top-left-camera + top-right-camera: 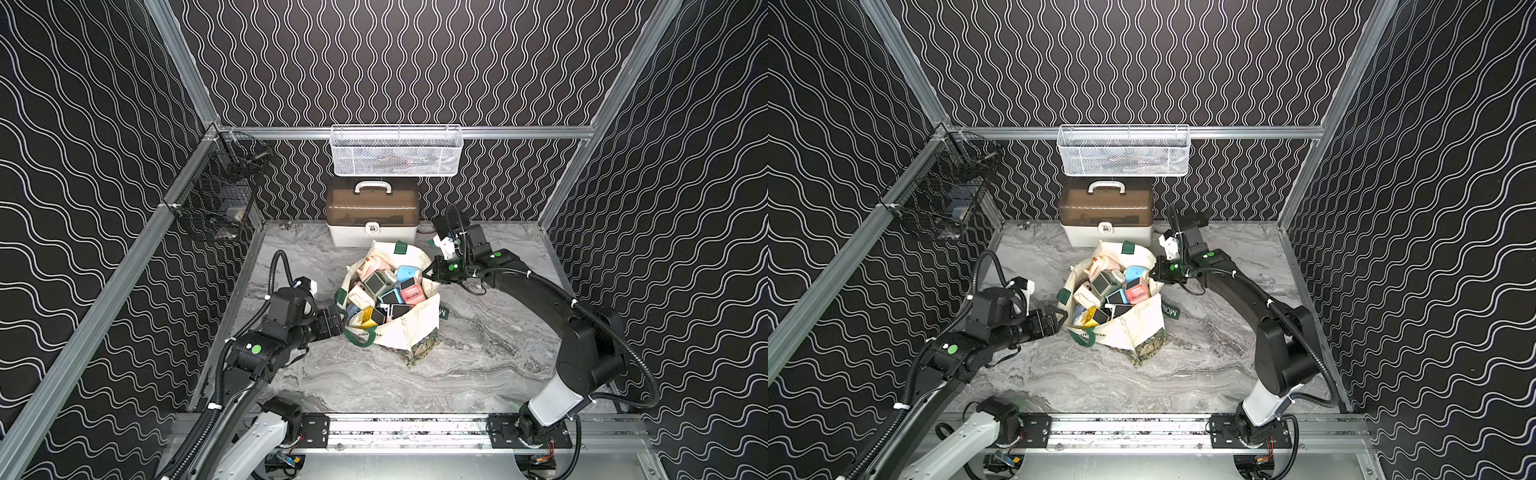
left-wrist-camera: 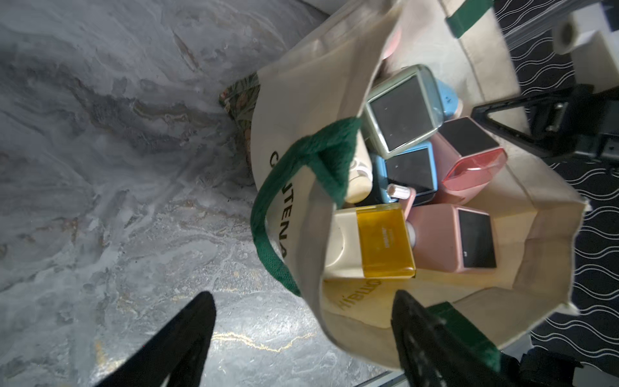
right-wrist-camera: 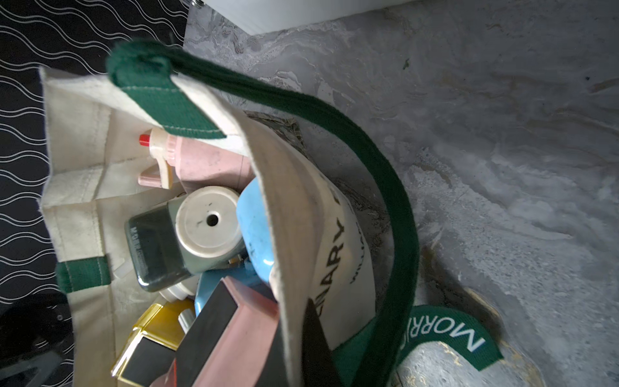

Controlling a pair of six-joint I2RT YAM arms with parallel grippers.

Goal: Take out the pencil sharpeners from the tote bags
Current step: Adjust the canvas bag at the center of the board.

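Left end effector [image 2: 303, 295] jaws wide apart, straddling cream canvas rim of tote bag [image 1: 409, 328]; right end effector [image 1: 430, 273] closed, pinching opposite rim; boxy plastic pencil sharpeners [image 1: 388, 293] heaped inside bag on marbled surface [image 1: 478, 353]

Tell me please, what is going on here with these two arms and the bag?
A cream tote bag stands on the marble table, full of coloured pencil sharpeners. The right tool is shut on the bag's rim, apparently holding it. The left tool stands open at the opposite rim, gripping nothing. No sharpener is out on the table yet.
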